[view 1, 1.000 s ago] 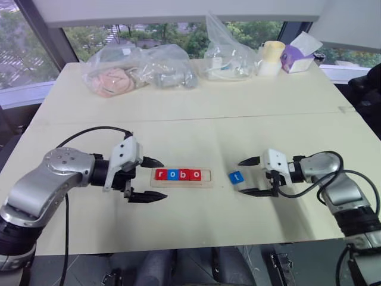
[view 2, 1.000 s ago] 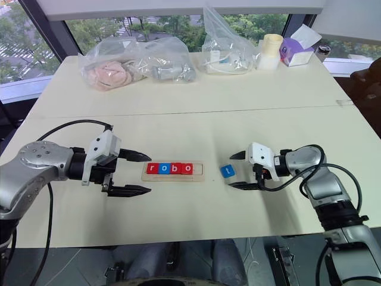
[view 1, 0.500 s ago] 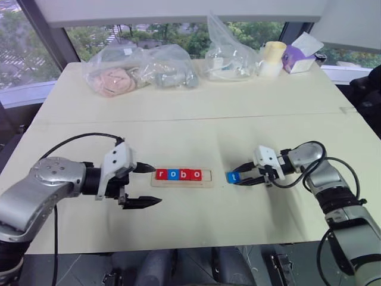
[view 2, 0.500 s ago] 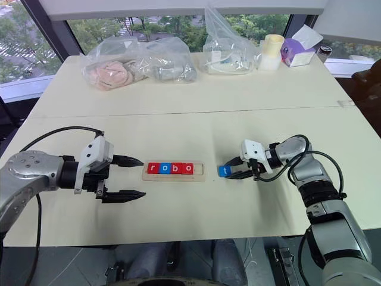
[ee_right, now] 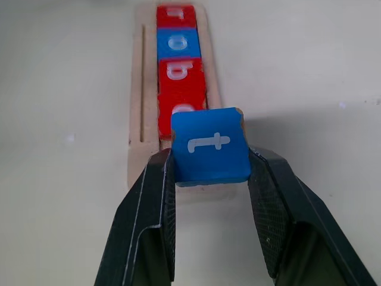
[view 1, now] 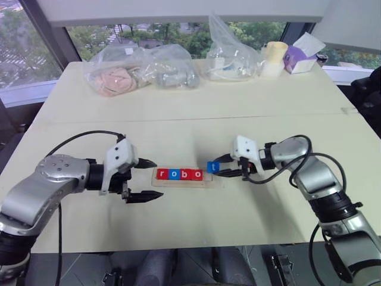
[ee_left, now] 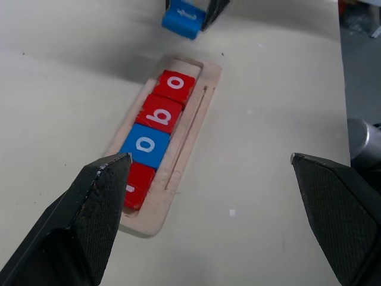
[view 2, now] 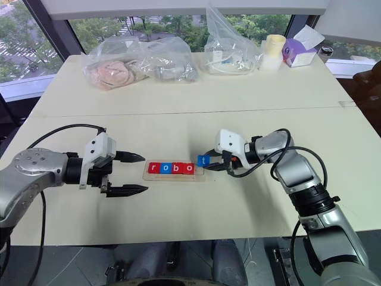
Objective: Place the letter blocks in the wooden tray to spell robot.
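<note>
Gripping the blue "t" block (ee_right: 209,145) between its two black fingers (ee_right: 152,208), the right tool (view 1: 221,168) holds the tile just at the right end of the wooden tray (view 1: 181,182), lifted a little above the counter (view 1: 196,128). In the right wrist view the tile sits squarely between the pads, letter face up, directly over the tray's empty last slot and just beside the nearest red "o" block (ee_right: 181,95). The tray already holds four blocks in a row: red "r" (view 1: 161,174), blue "o" (view 1: 172,174), red "b" (view 1: 184,174), then the red "o". The left tool (view 1: 146,180) hangs with its jaws wide apart, holding nothing, just beside the tray's left end, near the "r". Clear plastic bags (view 1: 140,68) lie close together at the counter's far side.
</note>
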